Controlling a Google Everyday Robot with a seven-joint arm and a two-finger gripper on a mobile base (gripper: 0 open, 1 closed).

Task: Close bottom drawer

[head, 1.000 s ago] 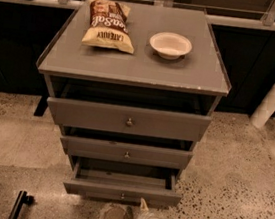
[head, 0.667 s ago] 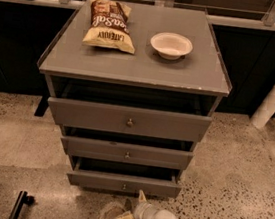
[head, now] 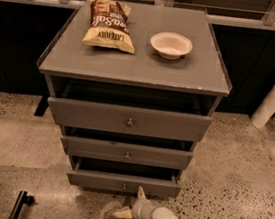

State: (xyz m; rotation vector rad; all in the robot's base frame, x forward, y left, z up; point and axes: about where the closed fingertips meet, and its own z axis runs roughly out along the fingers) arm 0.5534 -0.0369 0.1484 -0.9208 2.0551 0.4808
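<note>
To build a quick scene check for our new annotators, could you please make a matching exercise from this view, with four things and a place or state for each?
Things:
1. chip bag
2. bowl
3. bottom drawer
4. gripper

Places or states:
A. down near the floor, just in front of the cabinet
B. on the cabinet top, right side of the view
C. pulled partly out
D. on the cabinet top, left side of the view

Pairs: 1-D, 2-B, 3-C, 4-A
</note>
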